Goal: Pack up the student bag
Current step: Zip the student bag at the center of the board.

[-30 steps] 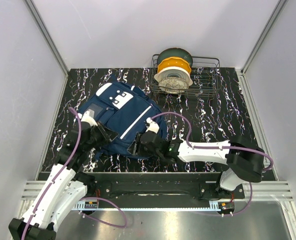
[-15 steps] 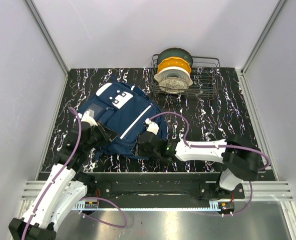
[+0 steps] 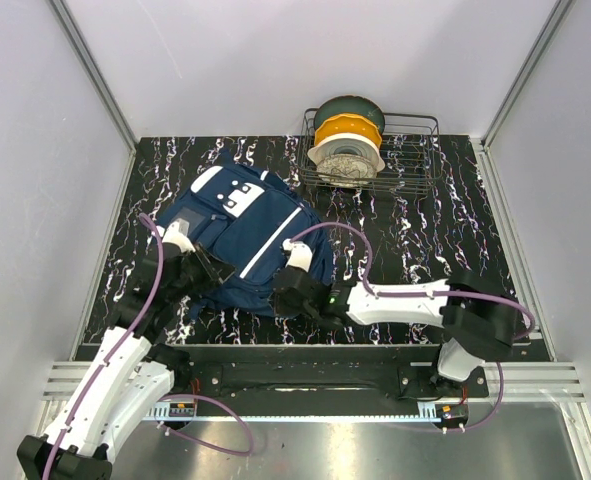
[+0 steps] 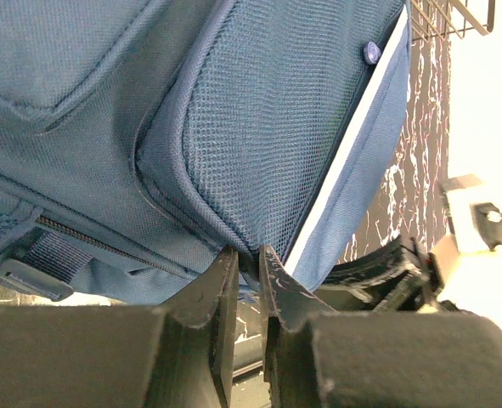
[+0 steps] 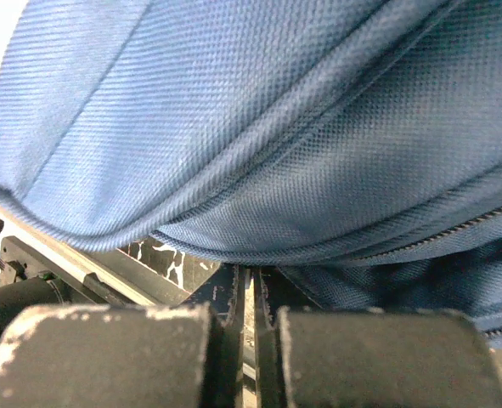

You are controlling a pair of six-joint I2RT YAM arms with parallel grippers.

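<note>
Shifted since a second ago: we note the white right arm (image 3: 405, 300) a little further left, and the right jaws, then part-open, now closed at the near edge of the large navy blue fabric student bag with white patches and a thin white stripe (image 3: 243, 225). We find everything else lying as it did.

Item, student bag: lies flat on the black, white-veined tabletop (image 3: 425, 235), left of centre. Its white patches sit toward the far left and its stripe runs diagonally toward the near side. Both arms reach its near edge.

Item, right jaws: pressed together with only a slit between them, directly beneath the bag's near edge. We cannot tell whether any cloth is caught in them.

Item, left jaws: narrow, nipping a fold of the bag's near edge close to where the white stripe ends. The white left arm (image 3: 125, 375) comes in from the near-left corner.

Item, dark wire basket (image 3: 420, 130): at the far edge of the tabletop, right of the bag and apart from it. We count four dishes on edge in a row inside: a dark green dish (image 3: 350, 103) at the back, then an orange dish (image 3: 348, 130), a white dish, and a patterned greyish dish in front.
</note>
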